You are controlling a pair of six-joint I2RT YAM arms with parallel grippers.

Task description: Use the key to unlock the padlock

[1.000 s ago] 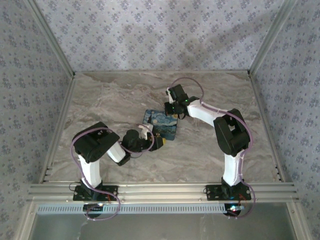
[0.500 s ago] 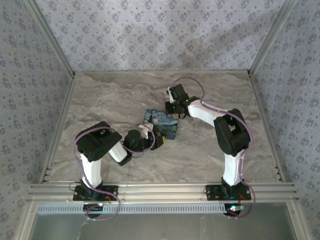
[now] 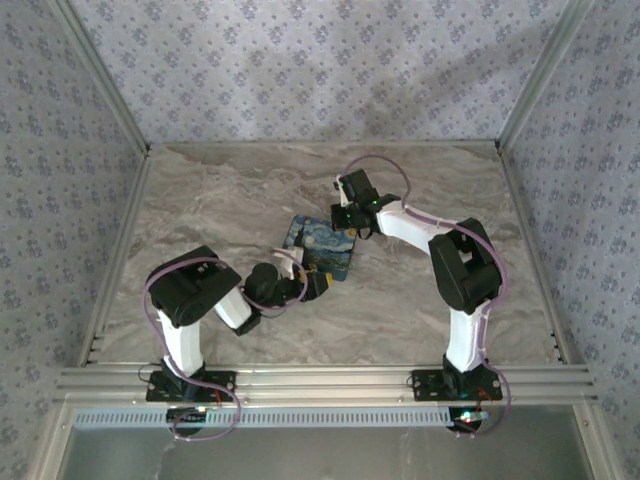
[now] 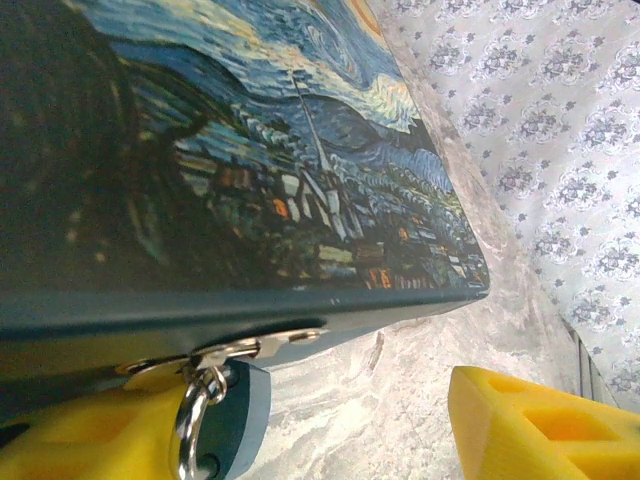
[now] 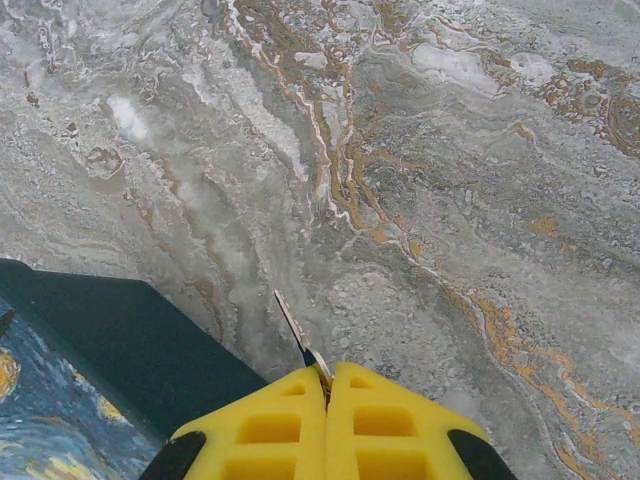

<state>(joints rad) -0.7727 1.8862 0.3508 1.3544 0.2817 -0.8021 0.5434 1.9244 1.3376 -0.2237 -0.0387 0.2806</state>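
Note:
A box [image 3: 322, 246] with a starry night painting on its lid lies mid-table. In the left wrist view a teal padlock [image 4: 238, 418] hangs by its silver shackle [image 4: 193, 415] from the hasp [image 4: 245, 349] on the box's front edge [image 4: 150, 320]. My left gripper [image 4: 315, 405] is open around it; the padlock rests against the left finger [image 4: 90, 440], and the right finger [image 4: 540, 425] stands well apart. From above, that gripper [image 3: 316, 283] sits at the box's near corner. My right gripper [image 5: 328, 378] is shut on a small key [image 5: 293, 325], its blade pointing out over the table beside the box's far corner [image 5: 110, 335].
The marble table top [image 3: 220, 200] is bounded by aluminium rails [image 3: 320, 378] in front and patterned walls [image 3: 320, 70] on the other sides. My right gripper [image 3: 346, 214] hovers at the box's far right edge. Bare table lies to the left and right of the box.
The left arm has shifted slightly at the box's near corner, and the box has turned a little. The right gripper stays almost still, holding the key.

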